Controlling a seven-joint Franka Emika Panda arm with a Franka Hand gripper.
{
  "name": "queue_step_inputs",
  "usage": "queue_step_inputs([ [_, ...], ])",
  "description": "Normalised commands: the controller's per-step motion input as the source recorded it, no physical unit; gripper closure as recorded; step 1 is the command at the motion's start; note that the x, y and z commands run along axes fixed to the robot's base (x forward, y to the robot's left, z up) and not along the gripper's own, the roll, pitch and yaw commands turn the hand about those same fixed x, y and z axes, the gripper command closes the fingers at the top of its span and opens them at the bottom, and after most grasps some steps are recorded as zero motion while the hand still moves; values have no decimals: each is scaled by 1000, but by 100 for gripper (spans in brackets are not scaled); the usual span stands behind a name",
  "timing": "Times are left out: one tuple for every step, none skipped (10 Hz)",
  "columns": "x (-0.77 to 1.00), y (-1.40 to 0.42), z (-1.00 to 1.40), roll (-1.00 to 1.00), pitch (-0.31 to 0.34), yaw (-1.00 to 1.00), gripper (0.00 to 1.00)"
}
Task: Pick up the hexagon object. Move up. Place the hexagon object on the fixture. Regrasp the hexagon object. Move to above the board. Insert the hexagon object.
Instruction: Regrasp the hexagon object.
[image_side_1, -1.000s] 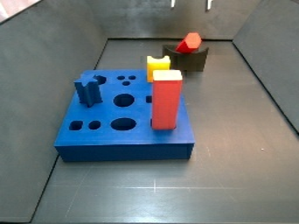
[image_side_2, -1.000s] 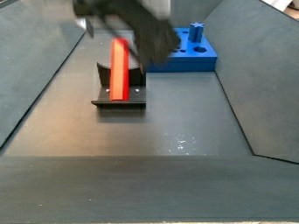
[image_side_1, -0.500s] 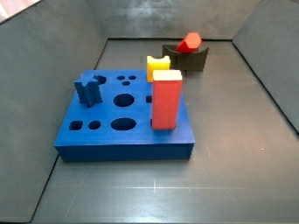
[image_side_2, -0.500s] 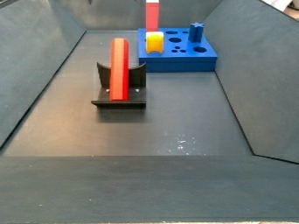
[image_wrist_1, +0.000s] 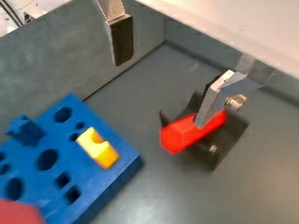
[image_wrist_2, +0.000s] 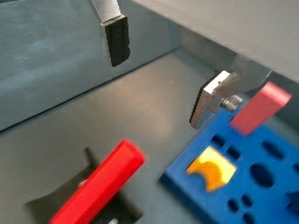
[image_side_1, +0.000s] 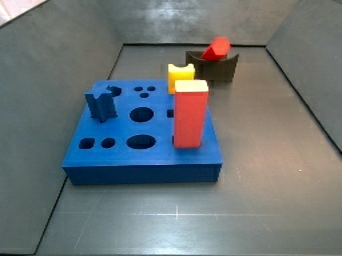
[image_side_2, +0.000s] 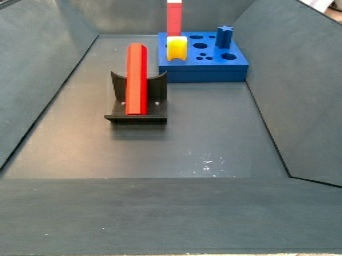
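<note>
The hand (image_wrist_1: 170, 74) shows only in the wrist views, high above the floor, its two fingers (image_wrist_2: 115, 39) spread wide apart with nothing between them and touching nothing. Below it lies one hexagon object (image_side_2: 136, 75), a slim red rod resting tilted in the notch of the single dark fixture (image_side_2: 136, 112); both wrist views catch it too (image_wrist_2: 100, 185). One blue board (image_side_1: 140, 140) sits on the floor close beside the fixture. On the board stand one tall red block (image_side_1: 190, 113), one yellow notched block (image_side_1: 181, 73) and one blue peg (image_side_1: 102, 102).
</note>
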Motion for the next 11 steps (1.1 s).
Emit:
queue_step_inputs([
  [-15,-23,13,1000,-1,34,0],
  [-11,-32,12,1000,-1,35,0],
  [-11,-28,11,1000,2,36,0],
  [-3,-16,8,1000,6,38,0],
  [6,-19,7,1000,13,40,0],
  [19,-24,5,1000,21,41,0],
  [32,-23,-4,1000,29,44,0],
  [44,-24,-3,1000,39,48,0],
  [59,-29,-4,1000,58,54,0],
  [73,-31,-7,1000,75,61,0],
  [87,-36,0,1000,105,74,0],
])
